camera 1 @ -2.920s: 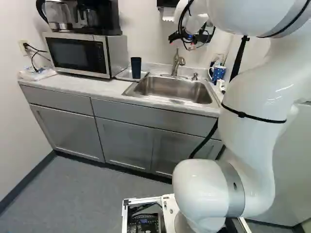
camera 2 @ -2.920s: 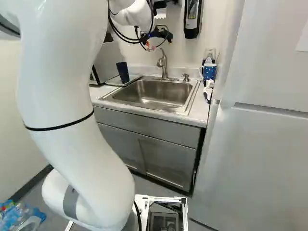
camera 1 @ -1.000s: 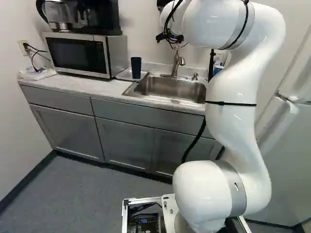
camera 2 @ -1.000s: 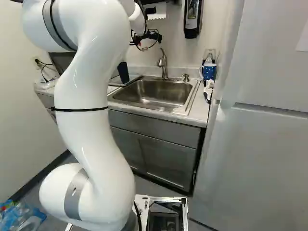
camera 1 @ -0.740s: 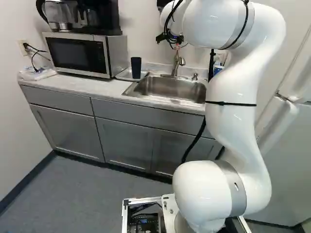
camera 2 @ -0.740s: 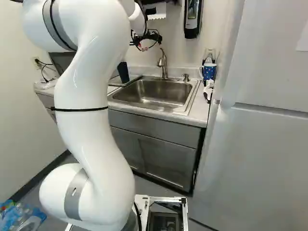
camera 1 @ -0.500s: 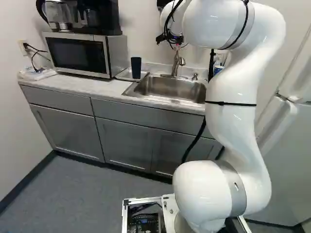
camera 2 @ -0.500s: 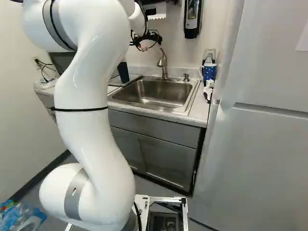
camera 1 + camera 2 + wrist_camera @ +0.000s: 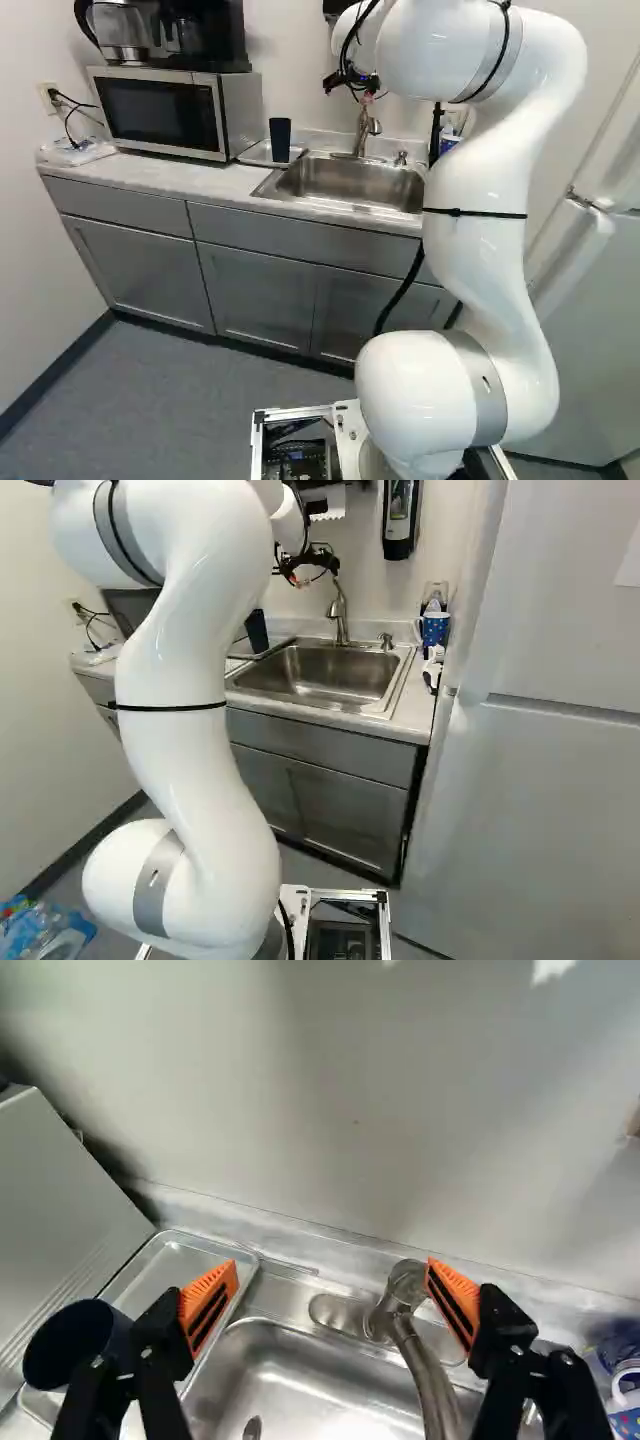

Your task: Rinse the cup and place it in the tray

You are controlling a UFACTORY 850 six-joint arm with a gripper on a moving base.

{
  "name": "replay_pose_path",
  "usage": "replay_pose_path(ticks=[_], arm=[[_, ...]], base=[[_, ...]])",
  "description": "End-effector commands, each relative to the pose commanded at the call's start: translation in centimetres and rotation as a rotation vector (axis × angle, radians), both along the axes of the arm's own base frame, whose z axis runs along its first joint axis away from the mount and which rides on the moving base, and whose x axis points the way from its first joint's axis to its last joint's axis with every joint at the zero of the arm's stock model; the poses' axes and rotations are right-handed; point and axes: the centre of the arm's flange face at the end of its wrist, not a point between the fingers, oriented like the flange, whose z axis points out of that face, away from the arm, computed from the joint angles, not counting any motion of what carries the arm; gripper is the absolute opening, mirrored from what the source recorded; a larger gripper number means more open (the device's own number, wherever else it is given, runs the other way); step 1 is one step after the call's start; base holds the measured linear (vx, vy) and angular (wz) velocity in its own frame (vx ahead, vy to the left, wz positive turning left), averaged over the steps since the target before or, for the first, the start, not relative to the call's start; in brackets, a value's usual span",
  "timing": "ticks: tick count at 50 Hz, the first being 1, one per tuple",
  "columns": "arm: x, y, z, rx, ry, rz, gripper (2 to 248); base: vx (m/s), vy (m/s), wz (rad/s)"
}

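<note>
My gripper (image 9: pixel 306 578) hangs above the back of the sink (image 9: pixel 330 675), close to the faucet (image 9: pixel 341 610). In the wrist view the gripper (image 9: pixel 333 1278) stands open, its orange pads (image 9: pixel 208 1305) wide apart with nothing gripped. The faucet's top lies beside one fingertip; whether they touch I cannot tell. A dark blue cup (image 9: pixel 280 140) stands upright on the metal tray (image 9: pixel 255 152), between microwave and sink. From the wrist, the cup (image 9: pixel 70 1345) shows just outside the other finger, with part of the tray (image 9: pixel 175 1260) behind that finger.
The microwave (image 9: pixel 165 112) stands beside the tray, carrying a coffee maker (image 9: pixel 205 35). Right of the sink are a soap pump (image 9: pixel 386 641) and a blue dotted mug (image 9: pixel 435 630). A wall dispenser (image 9: pixel 400 520) hangs above; a white refrigerator (image 9: pixel 540 780) stands at the right.
Since the oldest frames, the arm has swung left in the left base view, bringing the gripper nearer the faucet. Over the last half second it has shifted only slightly. Cup and tray have stayed put.
</note>
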Motion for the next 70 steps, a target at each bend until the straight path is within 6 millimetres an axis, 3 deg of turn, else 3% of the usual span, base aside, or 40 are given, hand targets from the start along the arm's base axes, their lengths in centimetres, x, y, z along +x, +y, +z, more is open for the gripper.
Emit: replay_pose_path(ticks=[33,70], arm=[[-0.2,-0.1,-0.3,0.002,0.038,-0.002,247],[-3.0,0.0,0.1,0.003,0.055,-0.002,247]], base=[[0.000,0.000,0.000],[0.000,0.000,0.000]])
